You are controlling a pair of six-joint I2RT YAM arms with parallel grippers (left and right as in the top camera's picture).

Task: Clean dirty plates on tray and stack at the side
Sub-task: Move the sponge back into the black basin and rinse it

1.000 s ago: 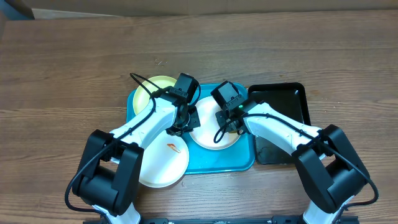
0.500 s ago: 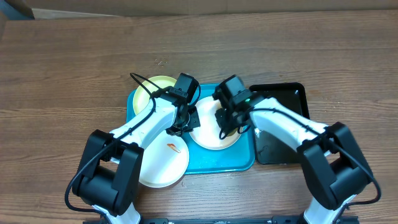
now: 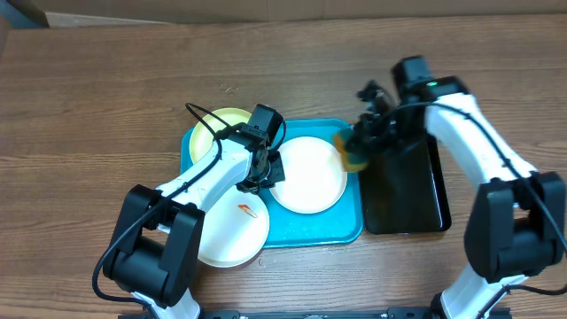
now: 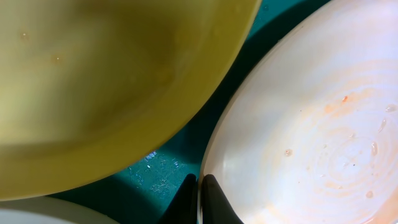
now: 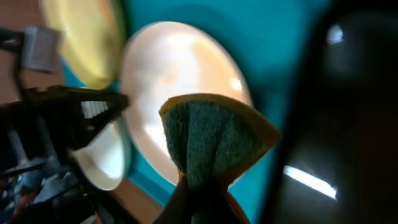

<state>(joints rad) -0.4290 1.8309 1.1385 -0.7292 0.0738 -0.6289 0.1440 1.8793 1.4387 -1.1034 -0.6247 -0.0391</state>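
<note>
The left gripper (image 4: 199, 198) was pinched almost shut on the rim of the white plate (image 3: 307, 175) at the middle of the turquoise tray (image 3: 347, 229); the right gripper (image 5: 198, 198) was clamped on a green-and-yellow sponge (image 5: 214, 140) over the tray's right edge, beside the black basin (image 3: 407, 199). The plate looked stiff and light, perhaps wet and slippery; its rim seemed the sensible hold. A yellow-green plate (image 3: 217, 131) lay upper left; a smeared white plate (image 3: 226, 237) lower left.

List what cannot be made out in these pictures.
- Overhead: the left gripper, its tips hidden under the left arm.
- Overhead: part of the yellow-green plate, covered by that arm.
- Left wrist: the middle white plate, cut off by the frame edges.
- Right wrist: blurred; the right gripper is barely in frame below the sponge.
- Overhead: whether the black basin holds water; too dark.
</note>
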